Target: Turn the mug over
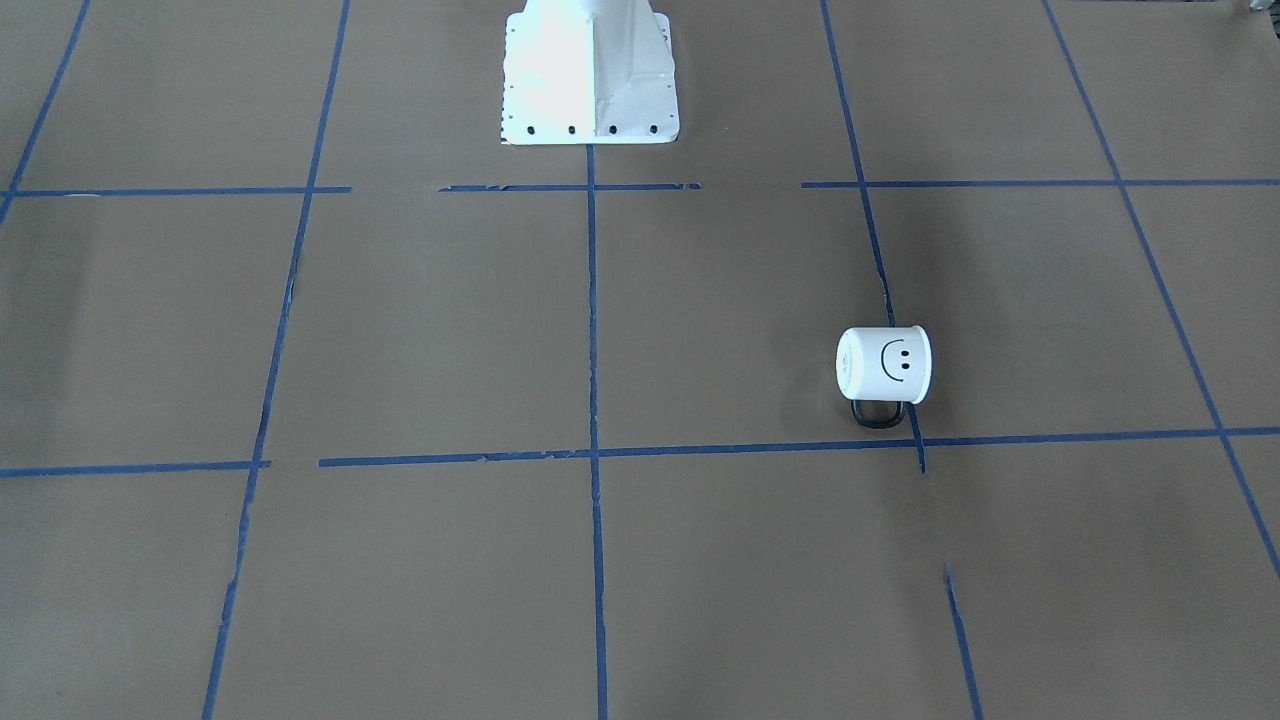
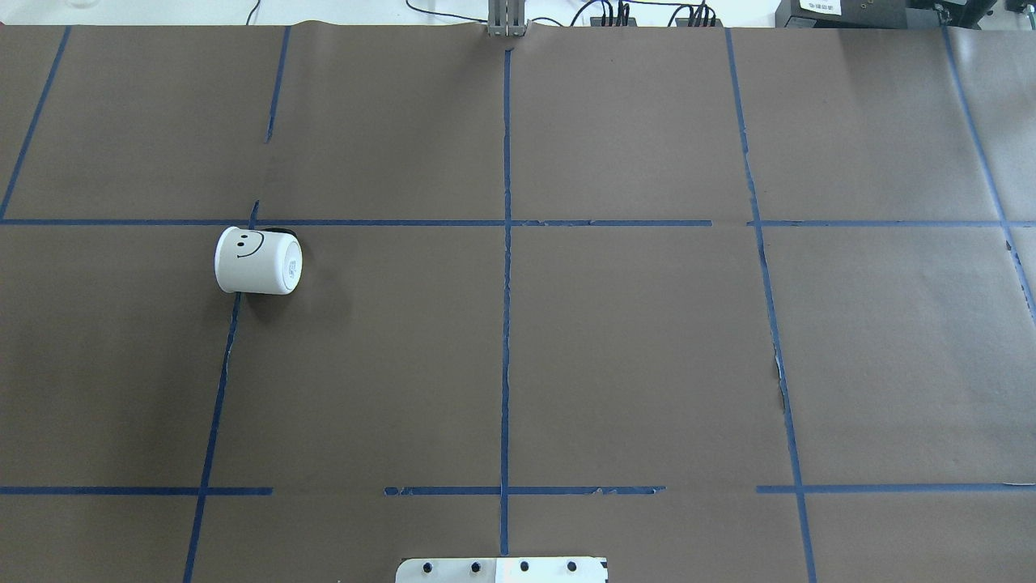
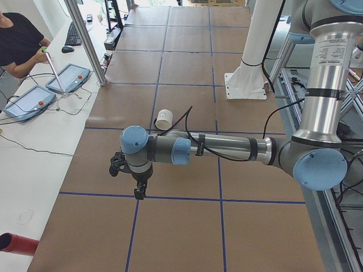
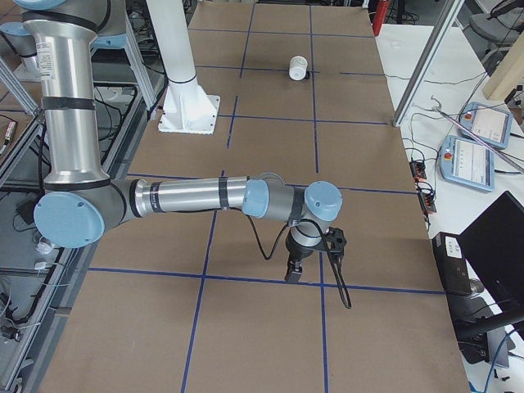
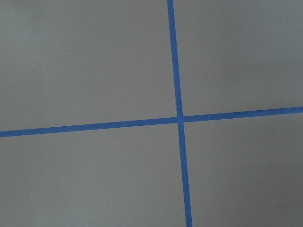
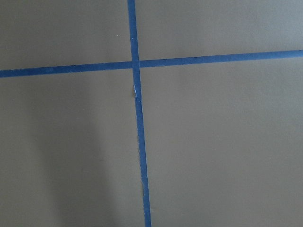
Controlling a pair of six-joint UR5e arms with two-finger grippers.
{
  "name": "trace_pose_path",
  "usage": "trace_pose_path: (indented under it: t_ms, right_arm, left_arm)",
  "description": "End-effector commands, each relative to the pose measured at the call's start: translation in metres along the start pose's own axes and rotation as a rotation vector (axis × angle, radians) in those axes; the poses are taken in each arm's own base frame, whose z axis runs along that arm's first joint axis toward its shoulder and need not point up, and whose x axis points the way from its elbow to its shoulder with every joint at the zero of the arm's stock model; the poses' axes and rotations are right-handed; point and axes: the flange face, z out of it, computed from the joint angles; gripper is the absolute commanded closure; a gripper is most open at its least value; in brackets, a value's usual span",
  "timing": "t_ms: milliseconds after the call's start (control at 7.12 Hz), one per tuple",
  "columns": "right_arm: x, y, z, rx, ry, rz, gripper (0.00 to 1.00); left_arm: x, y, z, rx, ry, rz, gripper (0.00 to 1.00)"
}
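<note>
1. Front-facing view: we've got the mug (image 1: pixel 885 365) lying on its side on the bench (image 1: pixel 430 330). It's out in front of the white pedestal (image 1: pixel 590 75) and off toward the robot's left. The smiley (image 1: pixel 895 362) faces up, and the black handle (image 1: pixel 878 413) is on the side away from the pedestal, down at the paper. The mug sits right on a blue tape line (image 1: pixel 870 240).
2. Overhead view: the mug (image 2: pixel 257 261) lies on its side, well apart from the pedestal's plate (image 2: pixel 502 569), diagonally out to the robot's left. Its closed bottom is the end turned toward the pedestal's side.
3. Exterior left: the left end effector (image 3: pixel 139 190) hangs pointing down over the bench, well apart from the pedestal (image 3: pixel 247 85) and clear of the mug (image 3: pixel 164 119). We can't tell if its fingers are wide or narrow.
4. Exterior right: the right end effector (image 4: pixel 293 270) also points down, well away from the pedestal (image 4: pixel 188 106). The mug (image 4: pixel 297 68) is far beyond the pedestal. Finger spread: can't tell here either.
5. Left wrist: we only get brown bench and a tape cross (image 5: pixel 180 118).
6. Right wrist: brown bench and another tape cross (image 6: pixel 135 64).
</note>
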Motion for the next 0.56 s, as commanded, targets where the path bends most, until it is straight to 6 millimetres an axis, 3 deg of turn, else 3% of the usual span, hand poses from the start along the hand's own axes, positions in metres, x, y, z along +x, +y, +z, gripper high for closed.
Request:
trace_pose_path:
  t_ms: [0,421]
  right_arm:
    - [0.000,0.000,0.000,0.000,0.000,0.000,0.00]
    - [0.000,0.000,0.000,0.000,0.000,0.000,0.00]
  left_arm:
    - [0.004,-0.004,-0.004,0.013,0.001,0.011,0.00]
    - [0.036,-0.015,-0.018,0.064,0.183,0.069,0.00]
